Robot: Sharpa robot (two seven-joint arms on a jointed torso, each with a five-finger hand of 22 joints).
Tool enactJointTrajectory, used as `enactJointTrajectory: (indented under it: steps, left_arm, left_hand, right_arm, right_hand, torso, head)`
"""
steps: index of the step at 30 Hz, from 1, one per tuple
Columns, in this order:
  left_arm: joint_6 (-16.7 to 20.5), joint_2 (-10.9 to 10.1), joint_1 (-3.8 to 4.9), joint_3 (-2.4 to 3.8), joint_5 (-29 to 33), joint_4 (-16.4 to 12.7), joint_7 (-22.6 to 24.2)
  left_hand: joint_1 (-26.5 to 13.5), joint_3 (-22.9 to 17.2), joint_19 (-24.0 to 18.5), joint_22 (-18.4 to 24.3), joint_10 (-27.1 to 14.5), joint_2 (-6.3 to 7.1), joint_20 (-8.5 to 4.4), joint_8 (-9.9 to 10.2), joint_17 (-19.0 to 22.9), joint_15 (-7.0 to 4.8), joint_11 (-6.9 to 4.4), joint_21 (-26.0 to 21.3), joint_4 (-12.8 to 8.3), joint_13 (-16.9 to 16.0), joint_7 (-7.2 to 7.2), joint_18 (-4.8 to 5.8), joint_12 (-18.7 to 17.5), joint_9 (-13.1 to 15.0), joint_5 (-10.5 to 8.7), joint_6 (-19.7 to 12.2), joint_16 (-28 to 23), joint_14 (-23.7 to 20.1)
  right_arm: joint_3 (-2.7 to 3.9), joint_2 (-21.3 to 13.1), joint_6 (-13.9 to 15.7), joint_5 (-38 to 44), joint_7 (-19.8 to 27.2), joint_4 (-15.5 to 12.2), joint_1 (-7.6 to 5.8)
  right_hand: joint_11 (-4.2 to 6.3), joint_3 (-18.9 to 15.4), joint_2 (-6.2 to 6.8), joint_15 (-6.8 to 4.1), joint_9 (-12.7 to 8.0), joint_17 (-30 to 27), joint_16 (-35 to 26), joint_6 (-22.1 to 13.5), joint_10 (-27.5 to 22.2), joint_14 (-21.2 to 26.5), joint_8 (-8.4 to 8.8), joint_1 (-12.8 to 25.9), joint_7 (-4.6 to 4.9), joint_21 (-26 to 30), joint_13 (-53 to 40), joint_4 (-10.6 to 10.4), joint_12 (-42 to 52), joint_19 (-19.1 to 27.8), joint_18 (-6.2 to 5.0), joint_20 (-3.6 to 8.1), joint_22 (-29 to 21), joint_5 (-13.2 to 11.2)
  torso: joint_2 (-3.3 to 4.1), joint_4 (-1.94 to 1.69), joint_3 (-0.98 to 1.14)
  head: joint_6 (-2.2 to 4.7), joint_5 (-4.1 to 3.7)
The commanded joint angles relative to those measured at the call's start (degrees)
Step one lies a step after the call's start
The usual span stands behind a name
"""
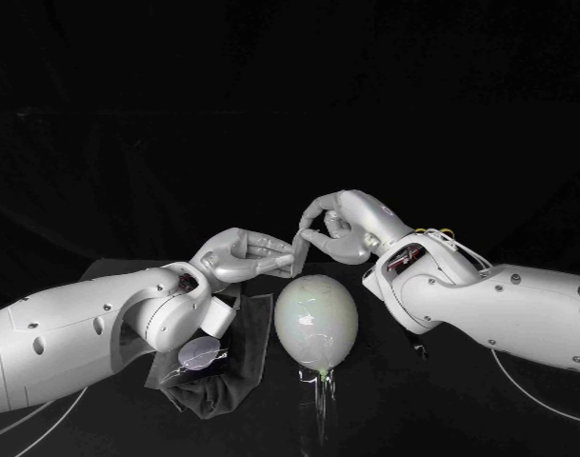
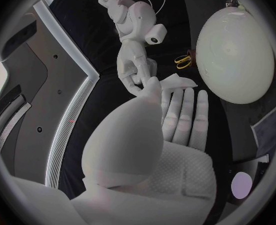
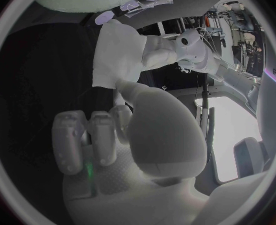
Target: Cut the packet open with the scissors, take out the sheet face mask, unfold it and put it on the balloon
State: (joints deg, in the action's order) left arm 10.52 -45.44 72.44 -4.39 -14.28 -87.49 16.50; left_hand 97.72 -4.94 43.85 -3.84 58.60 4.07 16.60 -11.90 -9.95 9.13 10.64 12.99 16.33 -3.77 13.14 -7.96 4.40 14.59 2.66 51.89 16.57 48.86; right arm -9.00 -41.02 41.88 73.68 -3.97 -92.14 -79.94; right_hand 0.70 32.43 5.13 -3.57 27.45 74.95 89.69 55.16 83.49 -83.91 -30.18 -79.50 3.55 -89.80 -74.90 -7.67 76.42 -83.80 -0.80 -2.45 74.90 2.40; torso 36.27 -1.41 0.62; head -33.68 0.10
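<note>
Now | my left hand (image 1: 242, 255) and right hand (image 1: 333, 228) both pinched the folded white sheet face mask (image 3: 119, 50) | pale oval balloon (image 1: 317, 319) lay just beneath, long axis running away from me.

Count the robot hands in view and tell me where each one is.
2. The left hand and the right hand meet fingertip to fingertip by the balloon's far end, both pinching the sheet mask between them. None seems hidden.
</note>
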Motion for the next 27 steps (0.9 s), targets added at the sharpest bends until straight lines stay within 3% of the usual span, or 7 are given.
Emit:
enactJointTrajectory:
  steps: [1, 7, 12, 19, 27]
  left_arm:
    - [0.2, 0.1, 0.08, 0.07, -0.8, -0.1, -0.1]
    - [0.7, 0.1, 0.08, 0.07, -1.3, -0.1, -0.2]
    - [1.4, 0.1, 0.08, 0.07, -1.8, -0.1, -0.4]
    - [1.9, 0.1, 0.08, 0.07, -3.4, -0.1, -0.8]
    - [2.6, 0.1, 0.08, 0.06, -4.1, -0.2, -0.9]
  left_hand:
    - [0.9, -1.1, 0.6, 0.0, 0.9, -0.88, 0.05, -0.7, 0.0, -0.18, -0.27, -0.2, -0.1, -0.1, -0.03, -0.85, 0.6, 0.1, 0.16, 0.9, -0.2, 0.6]
    - [1.2, -2.0, 1.0, 0.0, 1.4, -0.82, 0.03, -0.9, 0.0, -0.38, -0.48, -0.3, 0.0, 0.0, -0.24, -0.99, 0.6, 0.0, 0.14, 1.4, -0.2, 1.0]
    - [1.8, -3.8, 2.8, -0.3, 2.2, -0.6, -0.09, -1.2, -0.1, -0.68, -0.76, 0.3, 0.1, 0.0, -0.46, -1.86, 0.7, -0.1, 0.16, 2.0, -0.1, 1.8]
    - [-0.3, -4.0, 3.7, -0.2, 2.7, 1.01, -0.04, -1.2, -0.2, -0.73, -0.72, 0.4, 0.4, 0.1, -0.38, -2.21, 0.6, -0.4, 0.13, 2.2, 0.0, 2.5]
    - [-2.7, -3.8, 3.9, -0.1, 2.9, 1.86, -0.02, -1.2, -0.3, -0.73, -0.68, 0.1, 0.4, 0.0, -0.3, -2.19, 0.5, -0.6, 0.12, 2.2, -0.1, 2.6]
  right_arm:
    - [0.06, 0.0, 0.1, 0.8, -0.3, -0.1, -0.04]
    - [0.06, 0.0, 0.2, 0.8, -0.3, -0.2, -0.04]
    - [0.06, 0.0, 0.3, 0.8, -0.3, -0.2, -0.04]
    - [0.06, 0.0, 0.4, 0.8, -0.3, -0.4, -0.04]
    - [0.06, -0.1, 0.3, 0.7, -0.4, -0.5, -0.04]
  right_hand:
    - [-0.11, 0.2, -0.57, -0.42, 1.2, 15.1, 0.3, 0.5, 0.4, -6.1, -1.39, 0.1, 0.11, -0.2, -6.5, 0.0, -0.1, -6.2, 0.8, 0.13, 15.1, 0.4]
    - [-0.11, 0.2, -0.57, -0.42, 1.2, 15.1, 0.3, 0.5, 0.4, -6.1, -1.39, 0.1, 0.11, -0.2, -6.5, 0.0, -0.1, -6.2, 0.8, 0.13, 15.1, 0.4]
    - [-0.11, 0.2, -0.57, -0.42, 1.2, 15.1, 0.3, 0.5, 0.4, -6.1, -1.39, 0.1, 0.11, -0.2, -6.5, 0.0, -0.1, -6.2, 0.8, 0.13, 15.1, 0.4]
    - [-0.11, 0.2, -0.55, -0.41, 1.2, 15.1, 0.3, 0.5, 0.5, -6.1, -1.45, 0.1, 0.12, -0.2, -6.6, 0.1, 0.0, -6.2, 0.8, 0.13, 15.1, 0.4]
    - [-0.11, 0.2, -0.55, -0.41, 1.2, 15.1, 0.3, 0.5, 0.5, -6.1, -1.45, 0.1, 0.12, -0.2, -6.6, 0.1, 0.0, -6.2, 0.8, 0.13, 15.1, 0.4]
  torso:
    - [0.02, 0.01, -0.01]
    - [0.02, 0.01, 0.01]
    - [0.0, 0.03, 0.02]
    - [0.01, 0.06, 0.03]
    - [0.01, 0.04, 0.0]
  head:
    - [-0.07, 0.07]
    - [-0.12, 0.1]
    - [-0.19, 0.14]
    - [-0.2, 0.11]
    - [-0.24, 0.1]
